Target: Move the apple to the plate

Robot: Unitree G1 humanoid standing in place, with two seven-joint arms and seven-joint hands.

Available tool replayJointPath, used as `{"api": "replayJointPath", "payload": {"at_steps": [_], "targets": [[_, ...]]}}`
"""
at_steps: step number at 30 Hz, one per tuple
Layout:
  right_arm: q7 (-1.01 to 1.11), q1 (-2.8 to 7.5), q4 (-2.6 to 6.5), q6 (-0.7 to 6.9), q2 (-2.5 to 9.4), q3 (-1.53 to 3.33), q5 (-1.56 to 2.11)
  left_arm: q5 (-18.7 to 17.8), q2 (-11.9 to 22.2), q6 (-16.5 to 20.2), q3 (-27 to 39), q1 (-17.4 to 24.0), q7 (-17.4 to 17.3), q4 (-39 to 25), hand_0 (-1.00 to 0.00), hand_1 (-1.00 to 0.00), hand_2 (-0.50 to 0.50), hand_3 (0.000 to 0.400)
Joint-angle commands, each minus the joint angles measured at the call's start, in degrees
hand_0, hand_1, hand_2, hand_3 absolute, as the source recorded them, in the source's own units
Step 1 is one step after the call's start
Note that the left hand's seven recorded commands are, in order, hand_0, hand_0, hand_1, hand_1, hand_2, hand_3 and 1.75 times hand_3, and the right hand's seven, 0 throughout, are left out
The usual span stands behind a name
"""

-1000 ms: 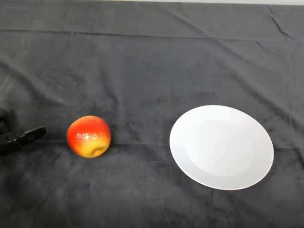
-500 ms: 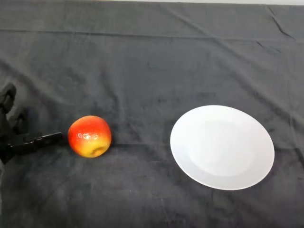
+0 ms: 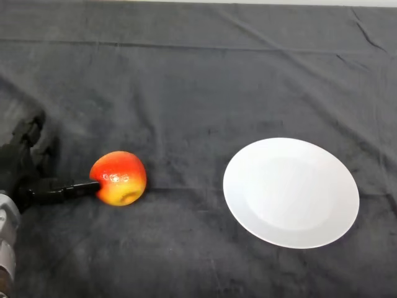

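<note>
A red and yellow apple (image 3: pixel 119 177) lies on the dark cloth at the left of the head view. A white plate (image 3: pixel 291 192) lies to its right, apart from it and with nothing on it. My left hand (image 3: pixel 23 167) is at the left edge, open, just left of the apple. Its thumb (image 3: pixel 65 188) reaches to the apple's near left side and its fingers (image 3: pixel 30 131) point away behind, not around the apple.
The dark cloth (image 3: pixel 198 74) covers the whole table and has some creases at the far right. My silver-grey forearm (image 3: pixel 6 242) comes in at the lower left corner.
My left hand has moved right from the left edge toward the apple, and its thumb now reaches the apple's left side. The apple and plate stay about where they were.
</note>
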Motion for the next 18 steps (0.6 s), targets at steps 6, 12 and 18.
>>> {"api": "replayJointPath", "payload": {"at_steps": [6,12,18], "targets": [[0.7,4.75,1.15,0.84,3.0,1.22,-1.1,2.71,-6.25,-0.72,-6.51,0.22,-4.17,-0.59,0.0,0.0,0.0,0.0],[0.7,4.77,1.12,0.86,3.0,1.21,-1.1,3.27,-7.32,-2.95,-8.81,0.92,-4.33,-0.56,0.0,0.0,0.0,0.0],[0.71,4.77,1.11,0.87,3.0,1.2,-1.1,3.69,-7.86,-4.93,-11.33,1.32,-4.73,-0.47,0.0,0.0,0.0,0.0]]}}
